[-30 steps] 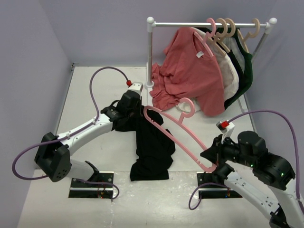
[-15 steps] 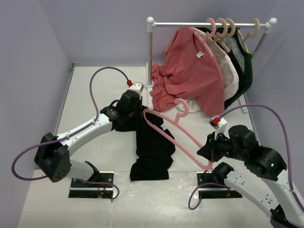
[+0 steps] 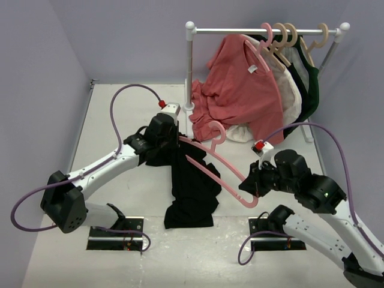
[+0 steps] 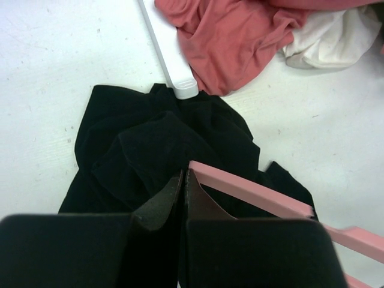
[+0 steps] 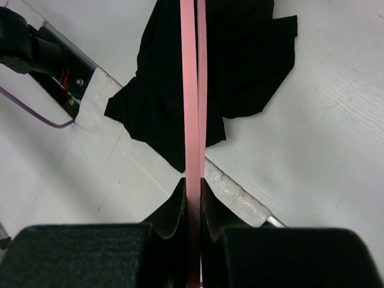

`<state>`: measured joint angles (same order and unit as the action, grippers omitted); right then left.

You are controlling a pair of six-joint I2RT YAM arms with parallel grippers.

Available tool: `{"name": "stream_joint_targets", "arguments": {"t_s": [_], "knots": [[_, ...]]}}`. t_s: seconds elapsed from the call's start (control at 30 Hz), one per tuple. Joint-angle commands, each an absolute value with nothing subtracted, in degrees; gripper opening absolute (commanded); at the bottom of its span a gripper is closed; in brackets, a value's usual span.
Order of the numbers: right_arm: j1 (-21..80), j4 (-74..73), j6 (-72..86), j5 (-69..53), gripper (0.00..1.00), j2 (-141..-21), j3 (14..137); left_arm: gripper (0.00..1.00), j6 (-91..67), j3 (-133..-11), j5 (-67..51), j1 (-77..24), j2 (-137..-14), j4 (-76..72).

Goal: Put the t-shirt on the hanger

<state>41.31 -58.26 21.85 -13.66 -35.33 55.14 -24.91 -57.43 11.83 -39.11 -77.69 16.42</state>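
Top external: right hand point(image 3: 249, 187) pinches the hanger point(image 5: 192, 90) at its near-right end; its long axis runs far-left toward the t-shirt point(image 3: 192, 180), pinched by the left hand point(image 4: 183, 187).

text: none readable | label: white neck tag point(image 3: 251, 69) on red shirt point(image 3: 240, 102), leftmost on rail, too small to read

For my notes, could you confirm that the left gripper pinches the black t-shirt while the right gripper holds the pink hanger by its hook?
Not quite. The right gripper holds the hanger at an end corner of its frame, not the hook, which stands free in the top external view. The left gripper does pinch the t-shirt.
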Motion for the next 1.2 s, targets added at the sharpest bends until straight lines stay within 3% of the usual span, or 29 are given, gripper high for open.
{"name": "stream_joint_targets", "arguments": {"t_s": [0.0,0.3,0.67,0.8,0.93,1.07,1.17], "knots": [[42.16,-46.84,25.18,-11.26,0.0,-36.04,52.01,0.0,-25.9,-59.56,12.11,-38.85,-73.1,15.83],[45.11,-33.27,29.4,-11.55,0.0,-39.75,46.09,0.0,-26.8,-59.75,12.32,-38.85,-66.96,17.65],[52.82,-10.23,31.4,1.89,0.0,-49.05,43.15,0.0,-26.44,-65.89,11.13,-38.94,-57.42,23.75],[52.79,7.71,31.49,-3.89,0.0,-48.56,37.6,0.0,-25.49,-66.48,4.77,-38.94,-56.22,24.73],[52.82,12.2,31.32,-2.93,0.0,-52.87,38.84,0.0,-24.16,-65.28,-3.23,-38.96,-56.22,24.69],[52.82,19.62,29.79,-4.08,0.0,-49.85,35.16,0.0,-21.23,-65.42,-4.44,-39.02,-55.99,27.58],[52.85,21.68,30.06,3.45,0.0,-43.34,31.5,0.0,-19.5,-67.87,-4.86,-39.02,-55.69,31.41]]}}
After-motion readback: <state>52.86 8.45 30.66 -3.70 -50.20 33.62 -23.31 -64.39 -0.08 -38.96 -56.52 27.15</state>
